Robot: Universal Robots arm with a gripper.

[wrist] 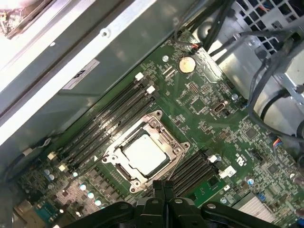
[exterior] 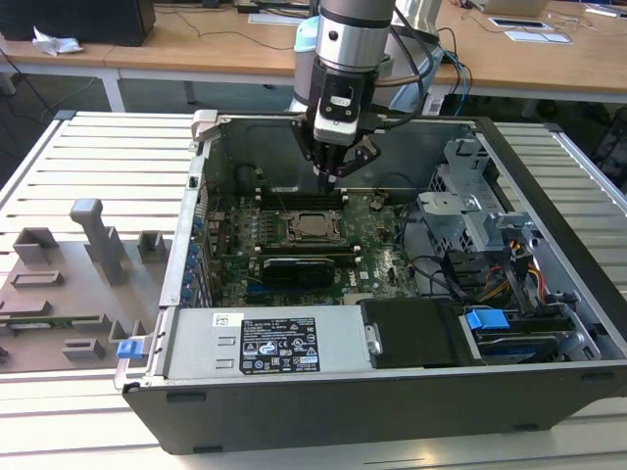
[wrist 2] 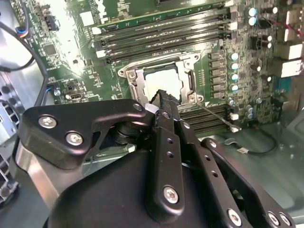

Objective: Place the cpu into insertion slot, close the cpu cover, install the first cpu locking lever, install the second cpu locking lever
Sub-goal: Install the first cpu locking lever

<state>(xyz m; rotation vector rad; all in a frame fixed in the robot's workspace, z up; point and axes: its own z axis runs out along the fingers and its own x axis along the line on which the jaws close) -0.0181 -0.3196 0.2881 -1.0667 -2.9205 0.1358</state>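
Observation:
The cpu, a silvery square chip, lies flat in the insertion slot on the green motherboard. The cpu cover, a silvery metal frame, lies down around the chip. A thin metal locking lever runs out from one socket corner across the memory slots. My gripper hangs above the board just beside the socket, toward the case's back wall. Its black fingers are pressed together, shut on nothing.
The open computer case walls the board in. A grey drive cage with cables stands at the exterior view's right, and a power supply lies in front. Black memory slots flank the socket. Grey fixtures lie on the table at the left.

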